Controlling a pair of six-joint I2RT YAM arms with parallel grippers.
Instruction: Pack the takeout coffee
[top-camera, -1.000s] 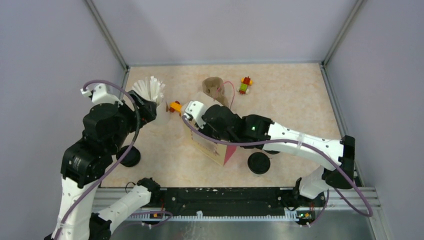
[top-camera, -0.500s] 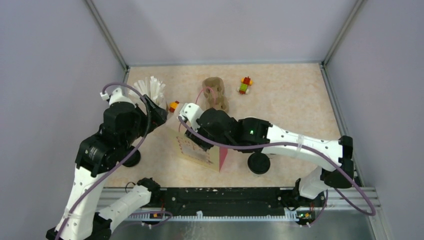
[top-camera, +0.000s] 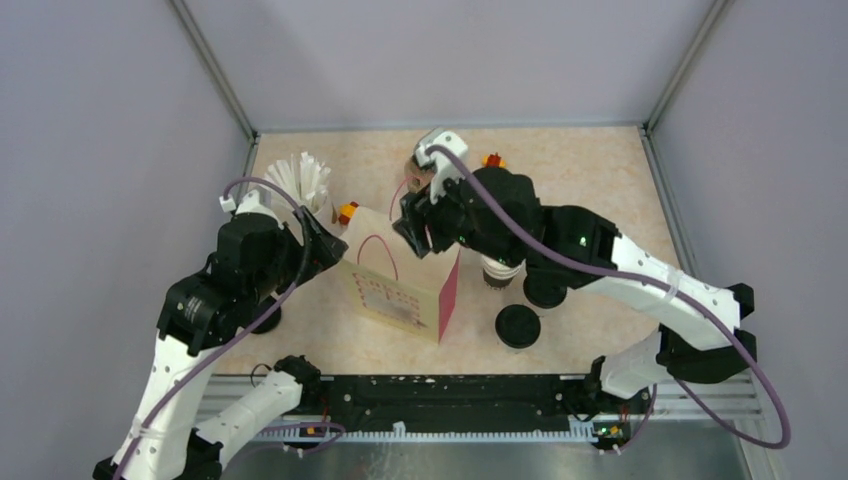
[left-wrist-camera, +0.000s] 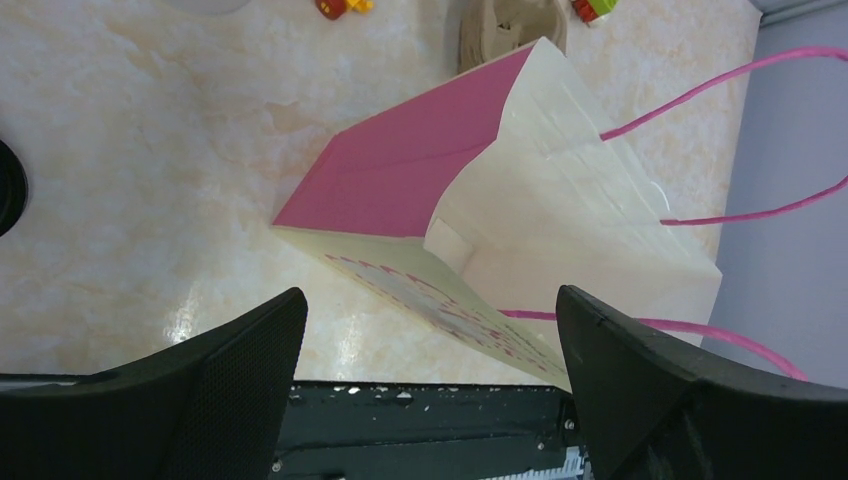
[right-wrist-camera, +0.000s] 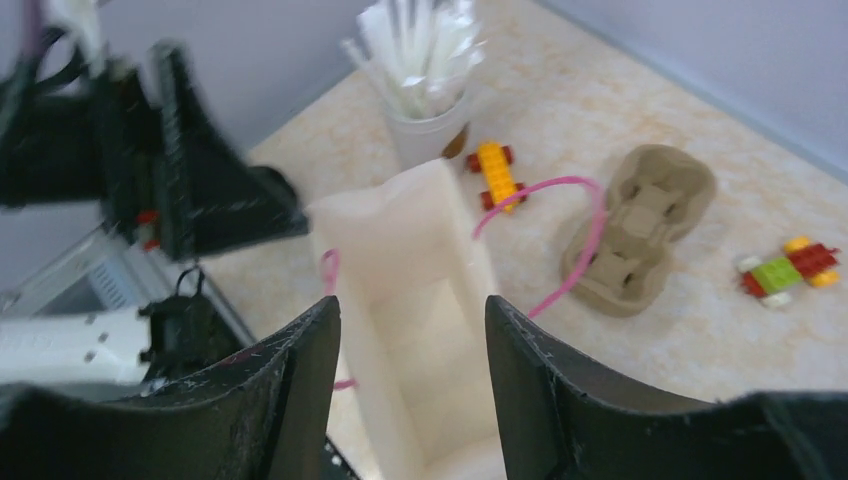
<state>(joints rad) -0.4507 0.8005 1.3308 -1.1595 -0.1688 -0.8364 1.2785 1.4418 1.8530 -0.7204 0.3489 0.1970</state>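
Note:
A stack of takeout coffee cups (top-camera: 497, 272), white with a dark band, stands lidless right of the cream-and-pink paper bag (top-camera: 400, 285), half under my right arm. Two black lids (top-camera: 518, 326) (top-camera: 545, 290) lie near it. My right gripper (top-camera: 415, 225) hangs open above the bag's open mouth (right-wrist-camera: 425, 300), nothing between its fingers. My left gripper (top-camera: 325, 245) is wide open at the bag's left side; in the left wrist view the bag (left-wrist-camera: 480, 200) lies just beyond the left gripper (left-wrist-camera: 430, 345), not touching either finger.
A cup of white sticks (top-camera: 303, 180) stands at the back left, with a yellow toy (top-camera: 347, 212) beside it. The brown pulp tray (right-wrist-camera: 640, 225) and a red-green toy (right-wrist-camera: 790, 270) lie behind the bag. Another black lid (top-camera: 262, 315) sits under my left arm.
My right gripper has opened and risen back from the bag. The bag now stands upright, shifted slightly left. My left arm has swung in towards it.

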